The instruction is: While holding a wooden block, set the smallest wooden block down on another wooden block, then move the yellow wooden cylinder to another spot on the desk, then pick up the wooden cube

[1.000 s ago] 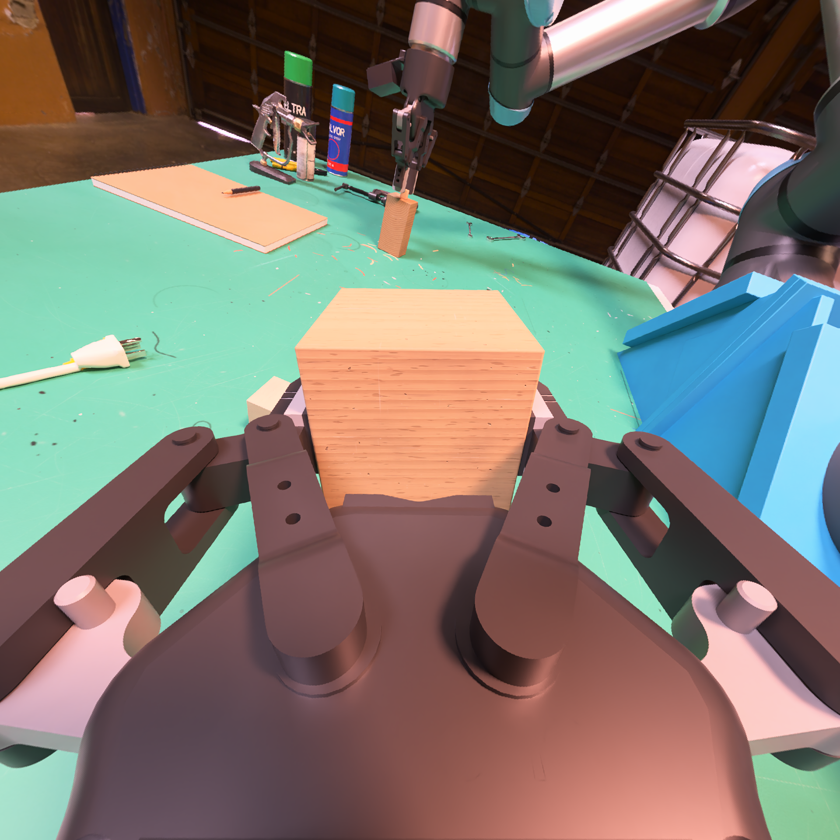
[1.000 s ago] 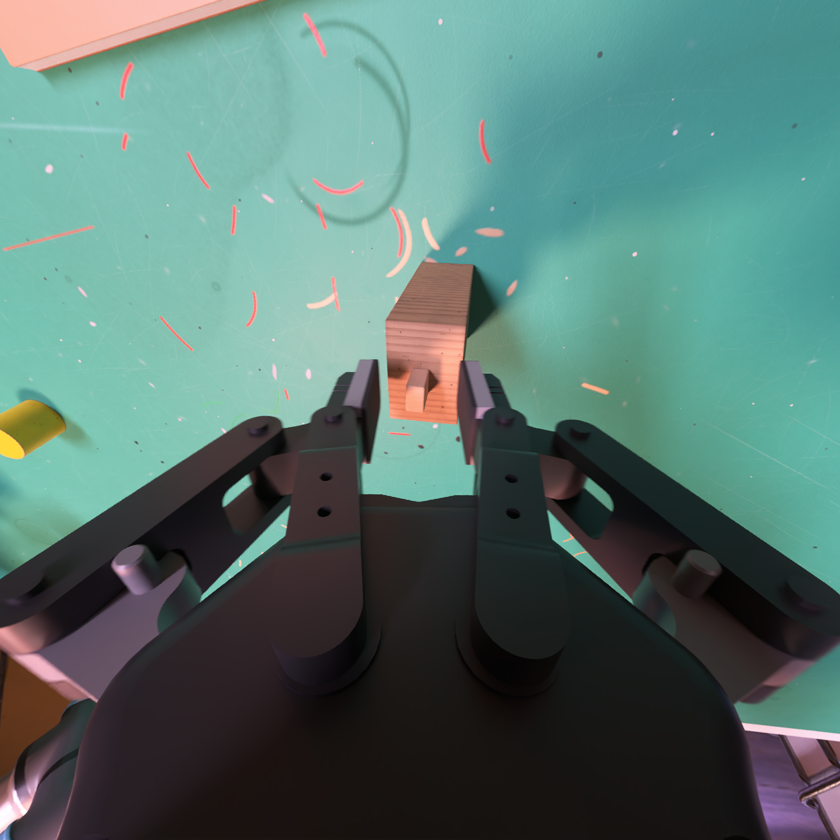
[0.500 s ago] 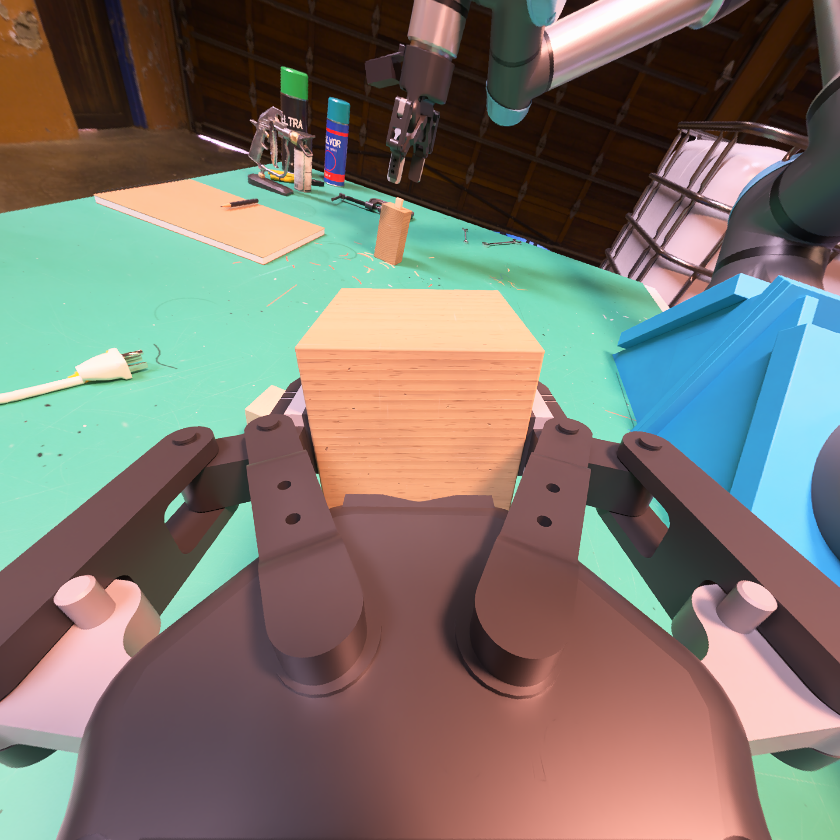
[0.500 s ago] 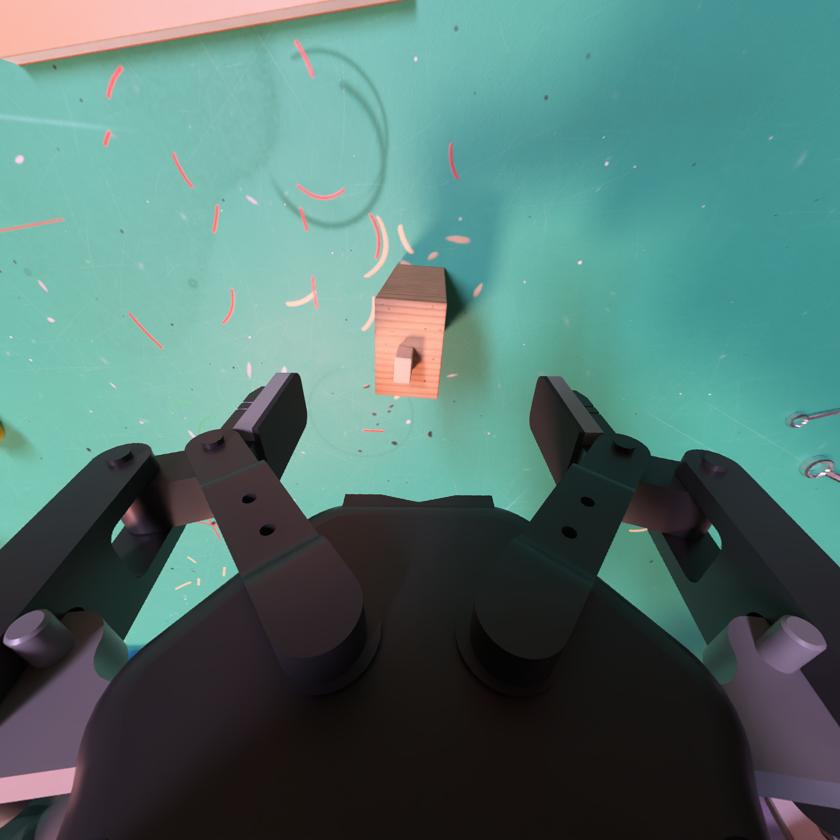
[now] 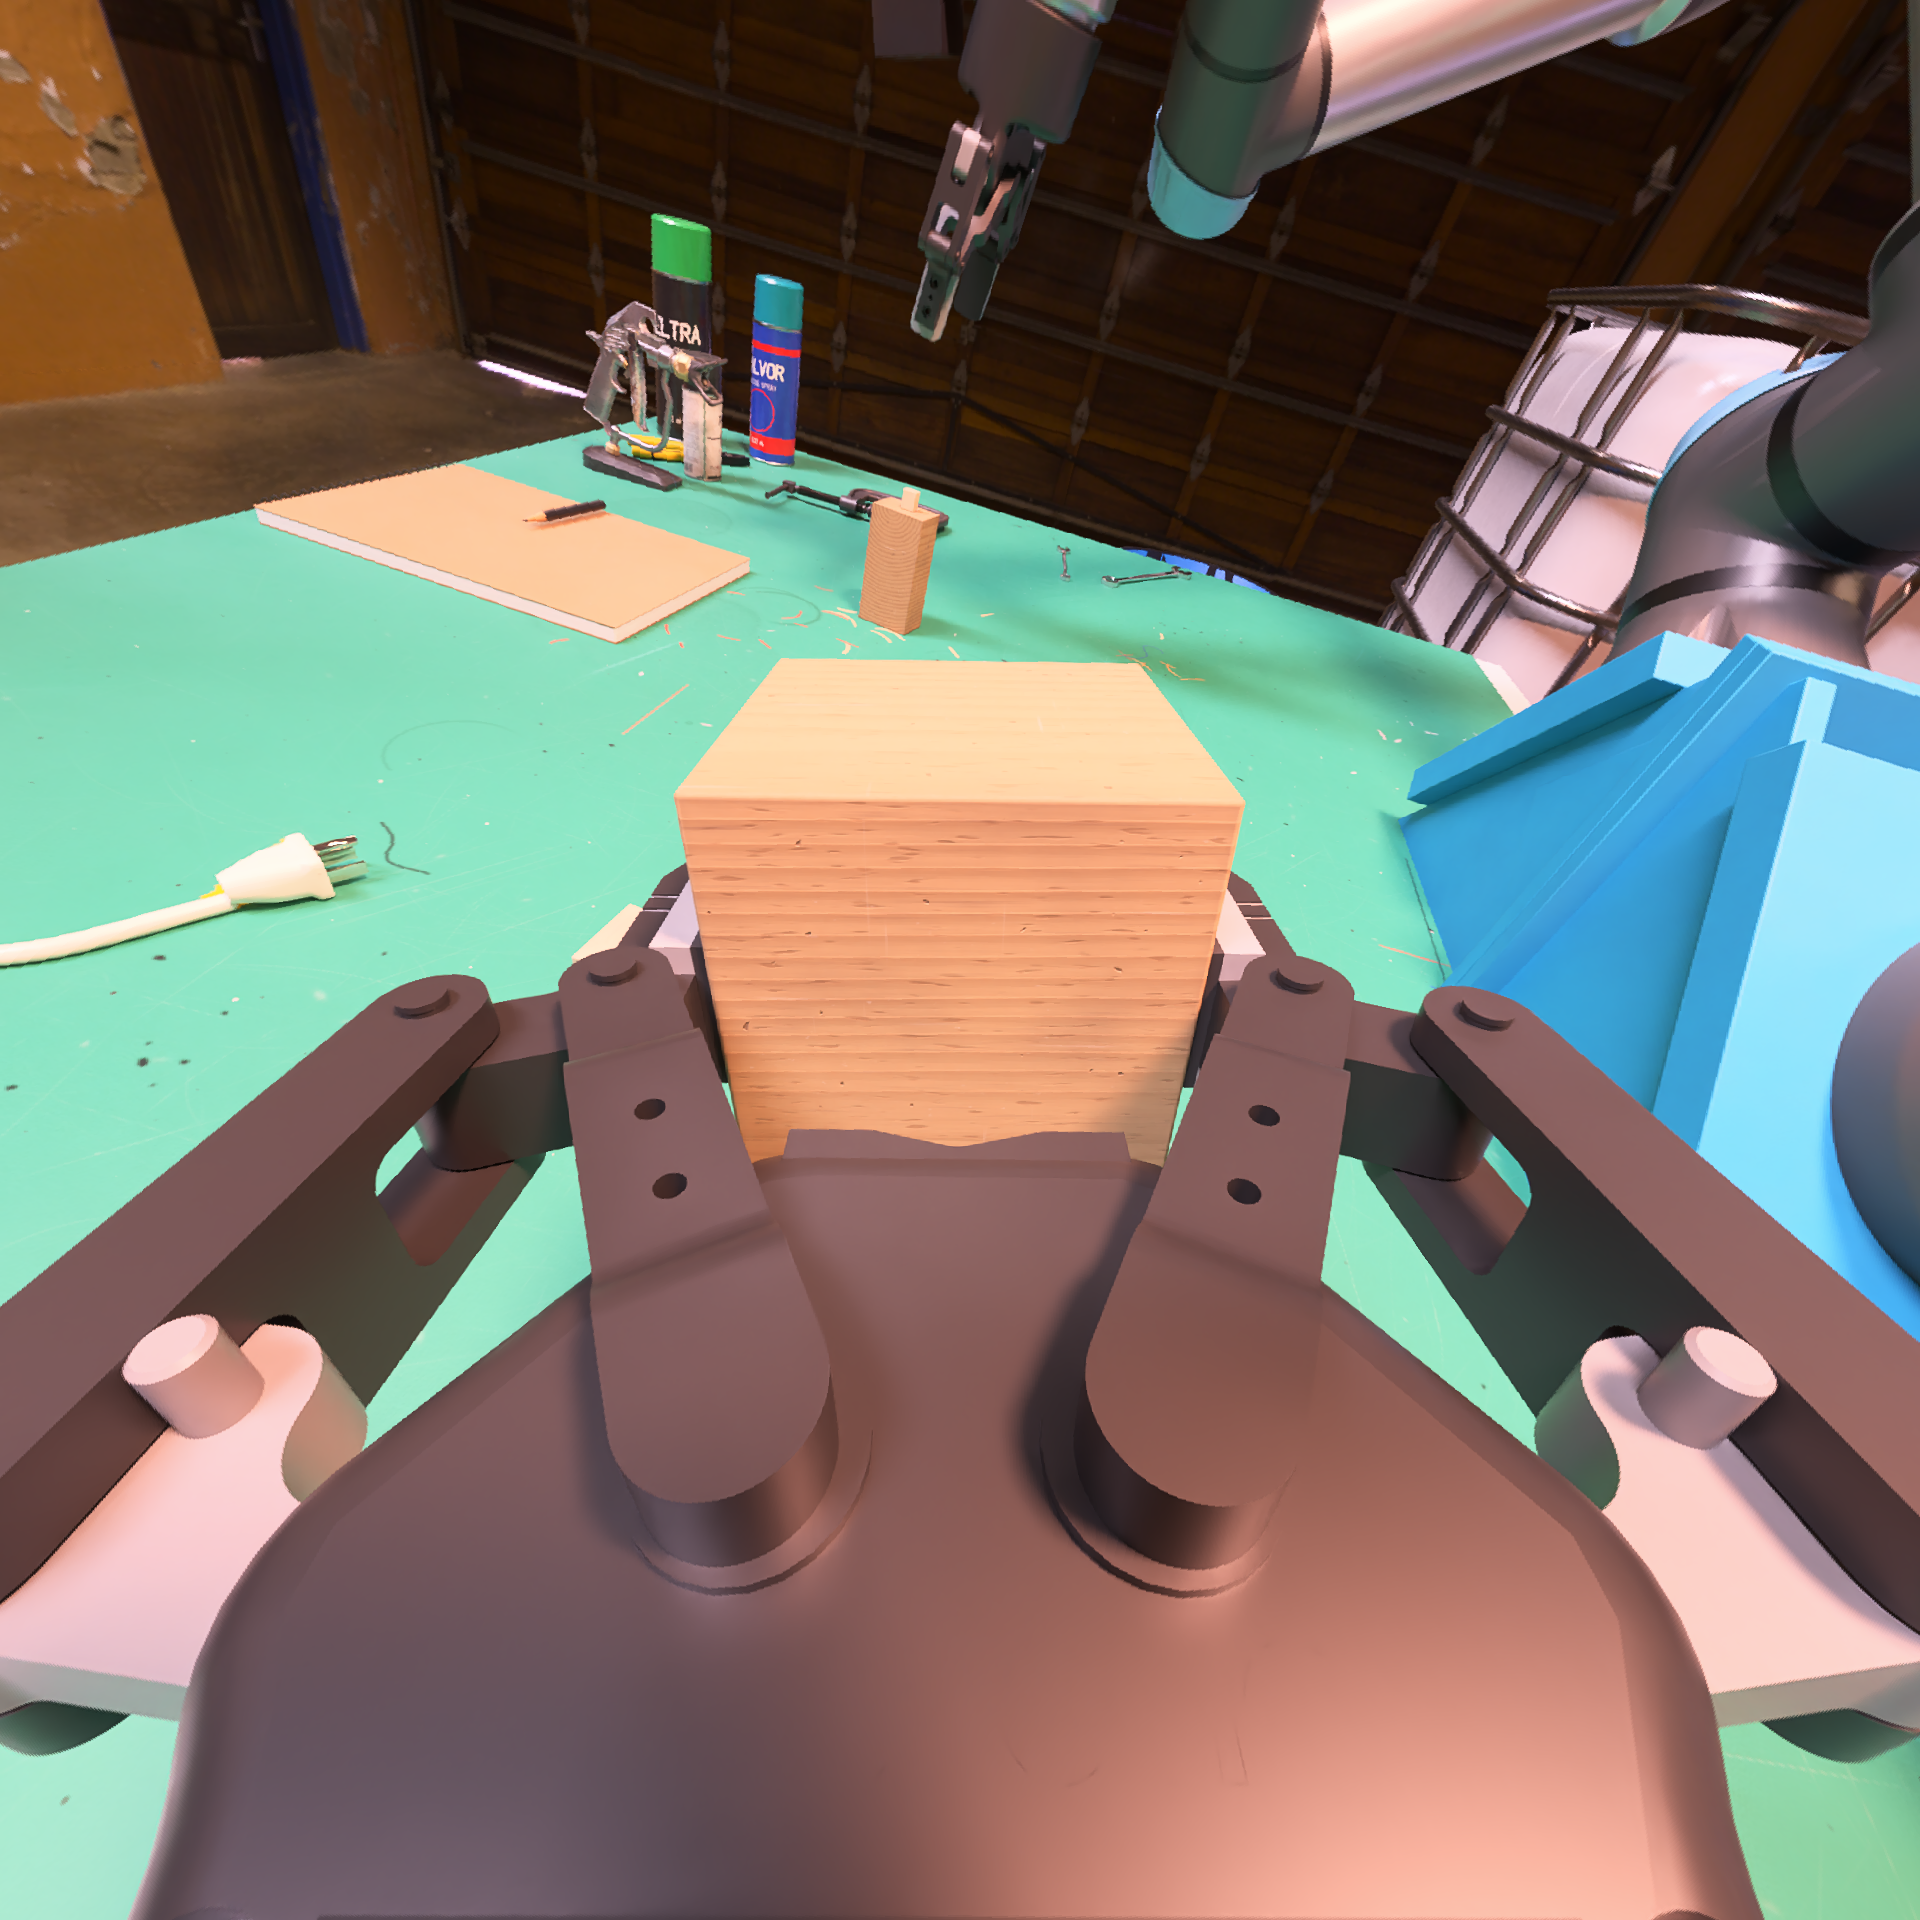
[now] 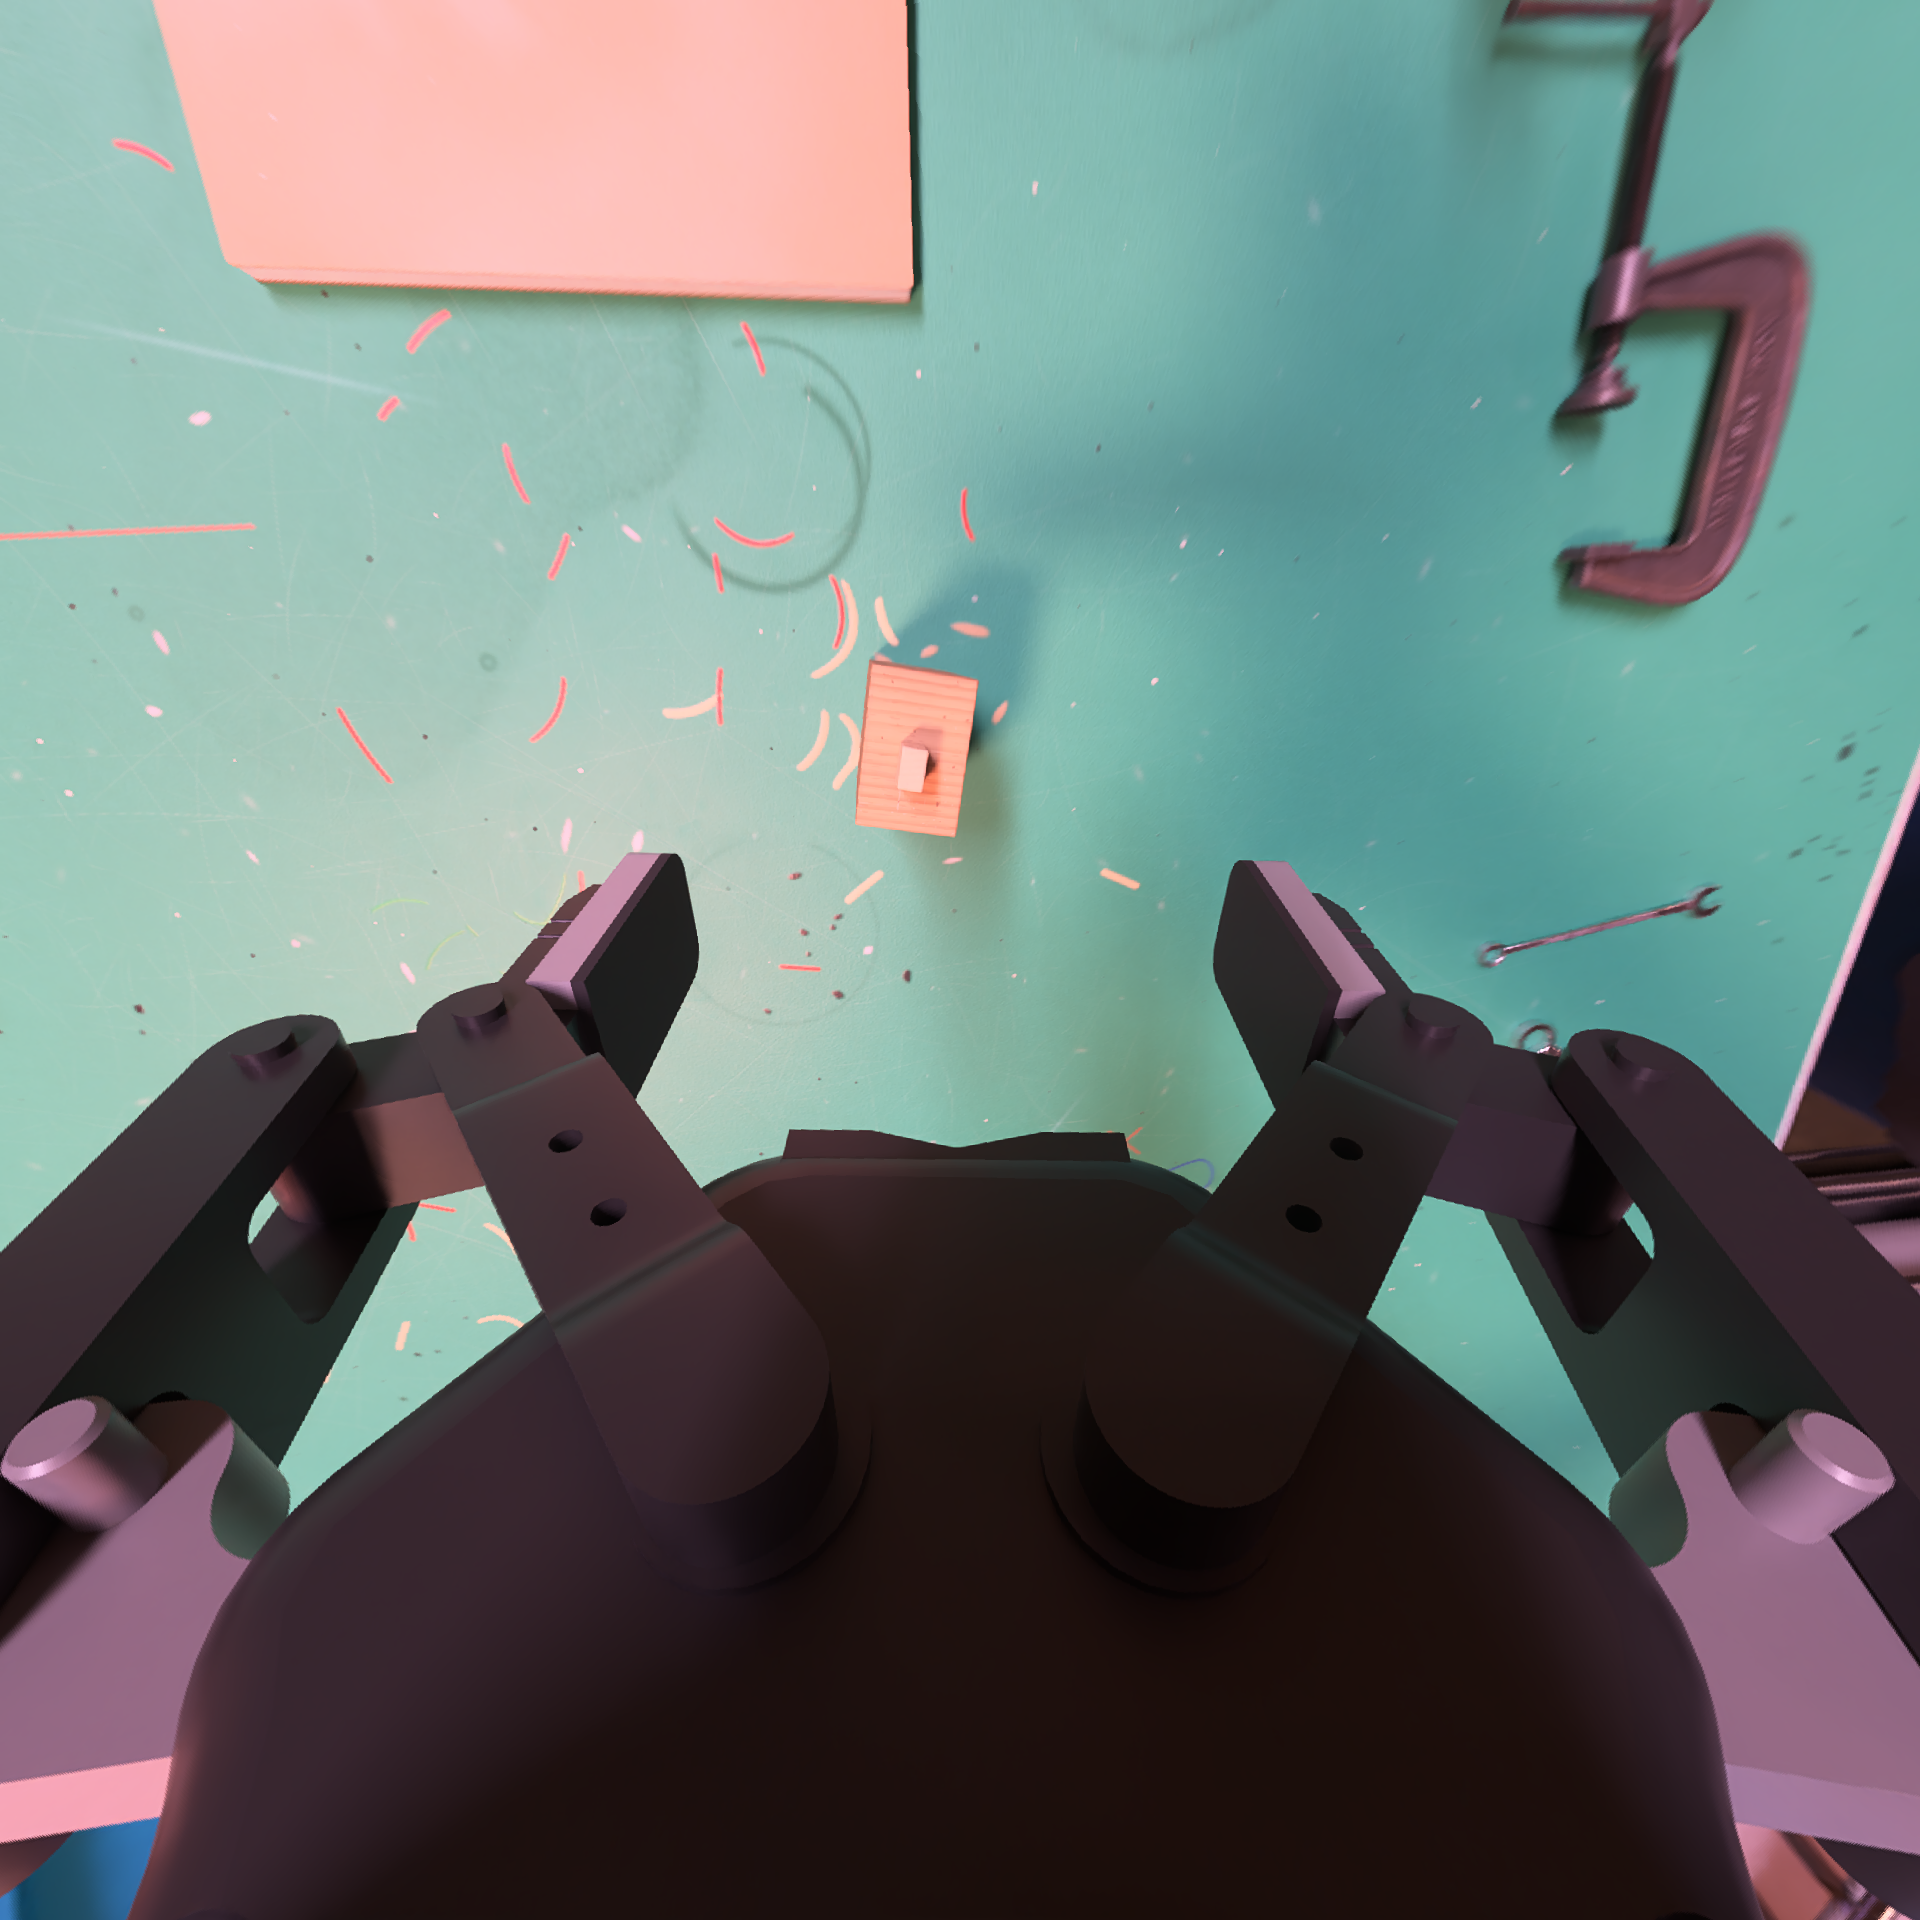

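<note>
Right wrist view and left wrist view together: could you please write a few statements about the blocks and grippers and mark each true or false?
1. The left gripper holds a large wooden cube between its jaws. True.
2. The right gripper is shut on the tall block. False: its jaws are wide open and empty, well above that block.
3. The small block rests on top of the tall block. True.
4. The tall block lies flat on the board. False: it stands upright on the green desk, apart from the board.
5. A clamp lies on the desk. True.
</note>
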`<state>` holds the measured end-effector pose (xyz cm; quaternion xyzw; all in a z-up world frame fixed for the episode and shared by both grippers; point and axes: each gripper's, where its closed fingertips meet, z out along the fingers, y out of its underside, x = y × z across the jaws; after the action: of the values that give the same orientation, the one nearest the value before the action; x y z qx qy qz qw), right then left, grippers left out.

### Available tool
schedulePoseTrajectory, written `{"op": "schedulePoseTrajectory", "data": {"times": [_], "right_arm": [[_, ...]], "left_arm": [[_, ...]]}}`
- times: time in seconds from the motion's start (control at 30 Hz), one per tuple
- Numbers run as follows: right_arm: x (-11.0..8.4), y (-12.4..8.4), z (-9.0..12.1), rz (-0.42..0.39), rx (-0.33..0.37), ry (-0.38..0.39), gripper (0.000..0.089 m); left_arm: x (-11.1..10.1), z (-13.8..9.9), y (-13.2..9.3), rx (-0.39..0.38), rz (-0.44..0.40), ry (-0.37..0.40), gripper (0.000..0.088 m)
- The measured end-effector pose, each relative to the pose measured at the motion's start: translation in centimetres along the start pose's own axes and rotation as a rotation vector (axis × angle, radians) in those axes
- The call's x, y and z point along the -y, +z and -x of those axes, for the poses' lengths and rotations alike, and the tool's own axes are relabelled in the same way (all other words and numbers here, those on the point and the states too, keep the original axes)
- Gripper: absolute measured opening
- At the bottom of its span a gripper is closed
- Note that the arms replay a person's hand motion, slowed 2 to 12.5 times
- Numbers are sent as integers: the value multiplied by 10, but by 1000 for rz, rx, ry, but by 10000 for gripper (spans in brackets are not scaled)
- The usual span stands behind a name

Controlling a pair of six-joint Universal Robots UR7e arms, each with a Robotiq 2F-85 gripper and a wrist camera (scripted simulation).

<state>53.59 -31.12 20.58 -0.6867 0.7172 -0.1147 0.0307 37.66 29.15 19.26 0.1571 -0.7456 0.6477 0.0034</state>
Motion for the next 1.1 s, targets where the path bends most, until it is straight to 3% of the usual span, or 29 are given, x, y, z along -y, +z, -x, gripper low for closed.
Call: {"op": "schedulePoseTrajectory", "data": {"times": [0.27, 0.6, 0.87, 1.1], "right_arm": [[14, -55, 20, -157, -104, -184, 854], [19, -102, 84, -339, -138, -471, 854], [7, -110, 149, -450, -113, -714, 854], [-16, -98, 222, -521, 25, -911, 854]], "left_arm": [[3, -4, -5, 5, -7, 18, 624], [7, -11, -10, 7, -12, 39, 624], [11, -17, -16, 6, -22, 56, 624], [13, -19, -22, 25, -24, 77, 624]]}}
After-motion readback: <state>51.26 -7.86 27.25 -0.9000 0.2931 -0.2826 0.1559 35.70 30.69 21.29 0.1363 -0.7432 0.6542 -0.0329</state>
